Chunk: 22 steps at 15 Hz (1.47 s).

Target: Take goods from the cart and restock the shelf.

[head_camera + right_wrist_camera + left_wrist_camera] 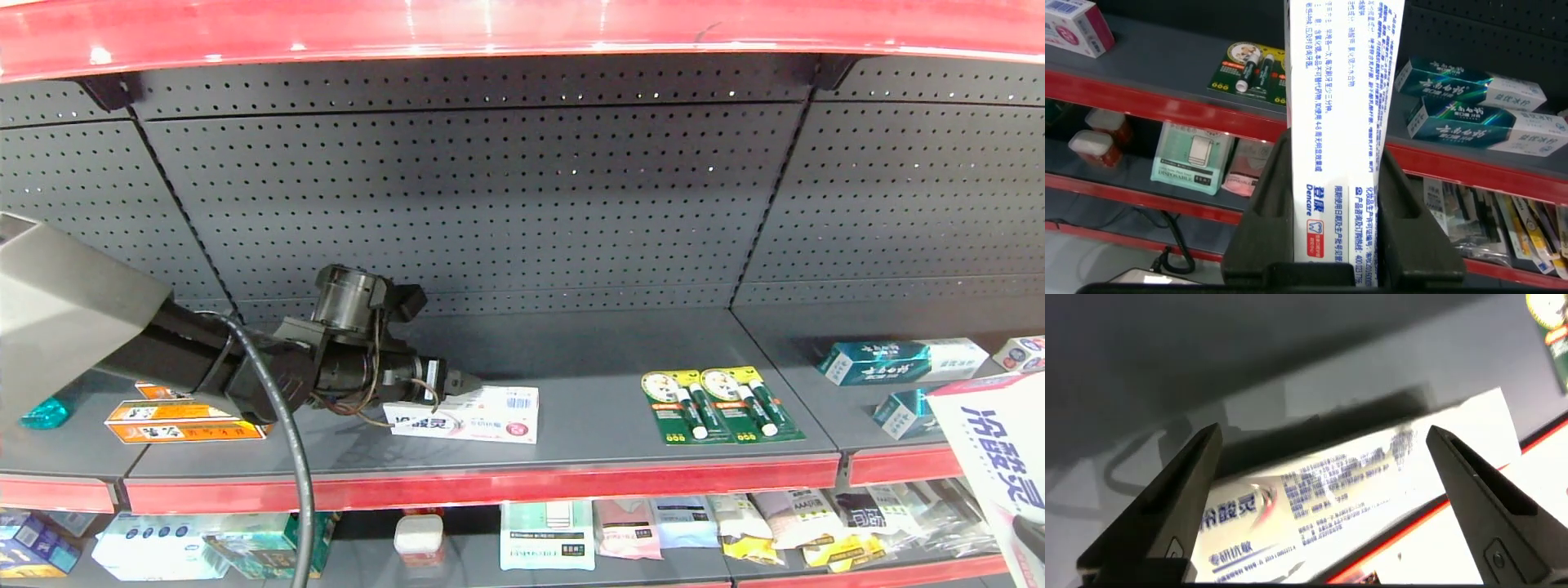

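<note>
A white toothpaste box (465,413) lies flat on the grey shelf (588,351), near its red front lip. My left gripper (457,382) hovers at the box's left end. In the left wrist view the left gripper (1324,433) stands open, its fingers (1176,506) spread apart and the white box (1347,482) lying beyond them. My right gripper (1341,163) is shut on one white toothpaste box (1343,73) held upright. In the head view this held box rises at the lower right, in front of the shelf.
Two green blister cards (722,404) lie to the right of the placed box. Teal toothpaste boxes (898,359) occupy the right bay and orange boxes (184,420) the left one. The lower shelf (571,531) holds several packets. A red shelf (522,24) hangs overhead.
</note>
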{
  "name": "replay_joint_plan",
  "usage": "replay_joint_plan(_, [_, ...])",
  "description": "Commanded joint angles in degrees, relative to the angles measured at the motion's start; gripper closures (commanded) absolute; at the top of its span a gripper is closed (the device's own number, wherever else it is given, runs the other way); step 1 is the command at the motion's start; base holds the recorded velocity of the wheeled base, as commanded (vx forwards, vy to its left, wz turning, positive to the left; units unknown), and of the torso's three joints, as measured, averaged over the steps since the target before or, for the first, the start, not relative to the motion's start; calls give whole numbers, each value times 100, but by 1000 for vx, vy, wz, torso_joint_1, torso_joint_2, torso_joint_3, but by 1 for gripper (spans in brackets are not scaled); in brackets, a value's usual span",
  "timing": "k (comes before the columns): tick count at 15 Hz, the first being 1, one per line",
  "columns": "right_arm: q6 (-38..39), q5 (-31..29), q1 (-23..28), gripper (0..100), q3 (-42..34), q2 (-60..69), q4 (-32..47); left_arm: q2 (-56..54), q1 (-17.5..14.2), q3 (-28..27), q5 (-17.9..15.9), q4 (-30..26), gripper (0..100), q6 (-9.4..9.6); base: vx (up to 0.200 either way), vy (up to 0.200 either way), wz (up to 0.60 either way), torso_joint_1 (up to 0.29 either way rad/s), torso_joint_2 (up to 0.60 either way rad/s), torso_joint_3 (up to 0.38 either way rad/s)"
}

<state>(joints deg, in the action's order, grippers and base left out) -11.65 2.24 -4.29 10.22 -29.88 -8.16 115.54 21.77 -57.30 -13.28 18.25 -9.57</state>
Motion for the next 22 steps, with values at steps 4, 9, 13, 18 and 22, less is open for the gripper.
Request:
replay_joint_plan(4, [-4,-5,-2,100,-2,52,-2,-14,11,96,0,-6,0,-1,0,0,0,0,0,0])
replay_joint_plan(9, [-4,4,-2,100,-11,52,-2,-23,11,25,-26,12,0,-1,0,0,0,0,0,0])
replay_joint_plan(13, [-4,4,-2,100,-37,44,-2,373,2,-388,-17,12,0,-1,0,0,0,0,0,0])
replay_joint_plan(18, [-4,4,-2,100,-55,44,-2,522,2,-502,159,-32,0,25,0,0,0,0,0,0])
replay_joint_plan(22, [-12,-5,-2,100,-46,44,-2,364,2,-440,0,-93,0,25,0,0,0,0,0,0])
